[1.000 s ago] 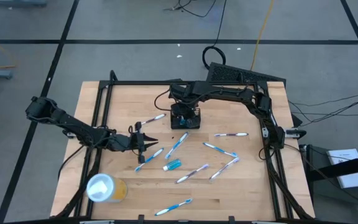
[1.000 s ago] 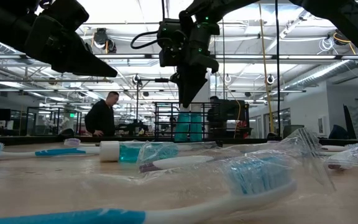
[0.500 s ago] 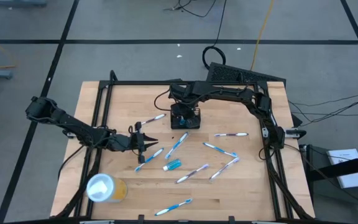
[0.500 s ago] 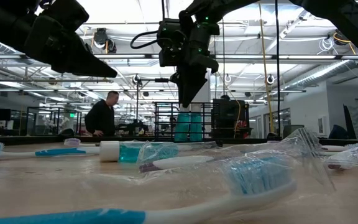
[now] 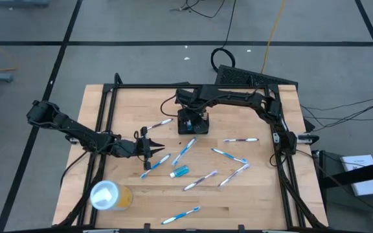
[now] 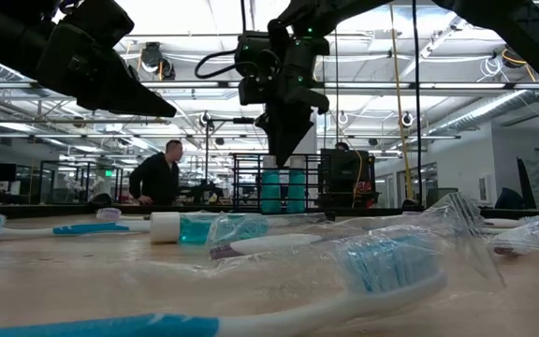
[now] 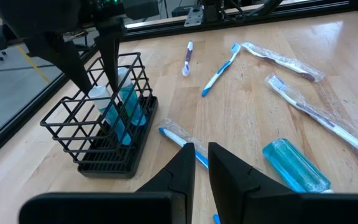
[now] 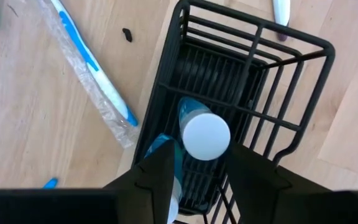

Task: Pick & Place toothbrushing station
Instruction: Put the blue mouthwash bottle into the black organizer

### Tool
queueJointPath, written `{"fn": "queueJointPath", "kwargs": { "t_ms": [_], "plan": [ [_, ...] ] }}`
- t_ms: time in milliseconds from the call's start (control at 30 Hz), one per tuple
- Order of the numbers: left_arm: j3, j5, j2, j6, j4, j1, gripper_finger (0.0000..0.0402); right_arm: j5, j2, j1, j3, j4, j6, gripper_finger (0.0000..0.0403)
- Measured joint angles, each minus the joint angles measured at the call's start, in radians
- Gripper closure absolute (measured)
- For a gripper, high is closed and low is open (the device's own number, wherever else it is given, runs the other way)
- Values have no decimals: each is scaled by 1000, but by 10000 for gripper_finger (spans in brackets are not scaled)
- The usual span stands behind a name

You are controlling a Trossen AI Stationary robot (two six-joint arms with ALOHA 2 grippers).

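Note:
The toothbrushing station (image 5: 193, 123), a black wire-mesh holder, stands on its base on the wooden table (image 5: 258, 194) at the far middle. Two blue tubes stand upright in it; one has a white cap (image 8: 206, 135). My right gripper (image 8: 201, 171) hangs over the holder (image 7: 104, 124), pointing down. It is open, with a finger on either side of the capped tube's top and apart from it. My left gripper (image 5: 154, 147) is slightly open with nothing in it, held above the table left of centre and pointing toward the holder.
Several toothbrushes, some in clear wrappers, lie scattered over the table's middle and right (image 5: 237, 140) (image 5: 201, 180). A loose blue tube (image 5: 180, 171) lies near my left gripper. A yellow cup with a white lid (image 5: 109, 195) stands at the near left. A black frame rims the table.
My right gripper's fingers have spread apart above the holder, and the capped blue tube stays standing in its compartment. Both arms have kept their places.

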Motion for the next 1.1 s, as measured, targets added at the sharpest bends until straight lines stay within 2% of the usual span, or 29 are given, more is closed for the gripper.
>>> {"fn": "queueJointPath", "kwargs": {
  "t_ms": [333, 867, 1100],
  "plan": [
    [0, 0, 0, 0, 0, 0, 350, 6, -1, 1, 0, 1, 0, 266],
    [0, 2, 0, 0, 1, 0, 350, 86, -54, 10, 9, -29, 10, 266],
    [-1, 4, 0, 3, 2, 6, 350, 211, -109, 90, 92, -84, 41, 266]
  ]
}}
